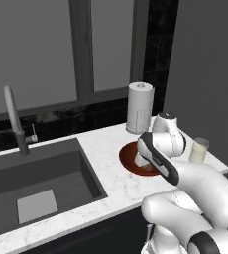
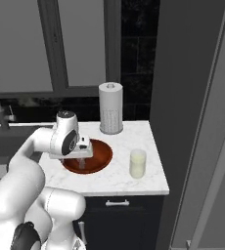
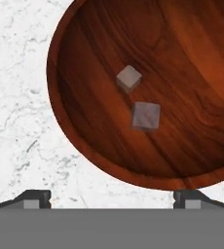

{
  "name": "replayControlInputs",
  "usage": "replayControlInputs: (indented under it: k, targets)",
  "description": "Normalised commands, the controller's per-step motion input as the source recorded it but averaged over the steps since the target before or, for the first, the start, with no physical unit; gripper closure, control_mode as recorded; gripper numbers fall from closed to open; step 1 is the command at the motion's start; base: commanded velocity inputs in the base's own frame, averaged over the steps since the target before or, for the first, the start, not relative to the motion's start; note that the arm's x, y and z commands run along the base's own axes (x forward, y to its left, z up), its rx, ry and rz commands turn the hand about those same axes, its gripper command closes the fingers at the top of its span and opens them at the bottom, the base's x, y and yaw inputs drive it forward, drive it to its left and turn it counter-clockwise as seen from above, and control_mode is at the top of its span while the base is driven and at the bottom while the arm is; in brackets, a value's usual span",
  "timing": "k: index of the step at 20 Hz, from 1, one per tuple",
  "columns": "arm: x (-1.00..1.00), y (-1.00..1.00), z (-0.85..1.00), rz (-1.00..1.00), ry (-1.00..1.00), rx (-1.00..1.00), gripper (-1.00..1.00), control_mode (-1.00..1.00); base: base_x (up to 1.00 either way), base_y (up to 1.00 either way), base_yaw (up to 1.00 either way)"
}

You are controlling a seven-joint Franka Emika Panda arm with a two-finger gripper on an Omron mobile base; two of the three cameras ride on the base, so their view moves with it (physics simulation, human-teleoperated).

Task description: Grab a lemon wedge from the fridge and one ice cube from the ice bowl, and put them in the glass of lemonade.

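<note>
Hovering above the ice bowl (image 3: 148, 92), gripper (image 3: 112, 198) spread to full width, nothing between the fingertips (image 3: 37, 198). Looking straight down into the glossy reddish-brown wood. Two cubes lying on the bowl floor, close together but apart: nearer ice cube (image 3: 145, 115) sitting well in from the bowl's near rim, second cube (image 3: 129, 78) further in.

Seeing from the right base view the hand poised over the bowl (image 2: 102, 156) on the marble counter (image 2: 148, 141), glass of lemonade (image 2: 137, 163) standing beside the bowl, apart from it. Paper-towel roll (image 2: 110, 107) standing behind, against the window wall.

Judging the step in hand: picking one cube only. Favouring the nearer cube, being closest to the fingertips. Shifting forward slightly first, so the cube sits midway between the tips rather than ahead of them. Descending straight, keeping clear of the near rim. Squaring the jaws to the cube's flat faces, since corner contact on something this small and likely slick risks squirting it aside. Watching the second cube: near enough to be nudged or trapped alongside.

Lemon wedge and fridge interior: cannot tell from here.
</note>
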Motion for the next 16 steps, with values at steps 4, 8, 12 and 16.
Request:
replayControlInputs:
  k: [4, 8, 12, 16]
  targets:
    - [0.40, 0.00, 0.00, 0.02, 0.03, 0.00, -1.00, -1.00, 0.00, 0.00, 0.00]
    - [0.54, 0.00, 0.00, -0.01, 0.10, 0.00, -1.00, -1.00, 0.00, 0.00, 0.00]
    - [0.28, 0.00, -0.05, -0.02, 0.10, 0.00, -1.00, -1.00, 0.00, 0.00, 0.00]
    - [0.21, 0.00, -0.17, -0.09, 0.14, 0.00, -1.00, -1.00, 0.00, 0.00, 0.00]
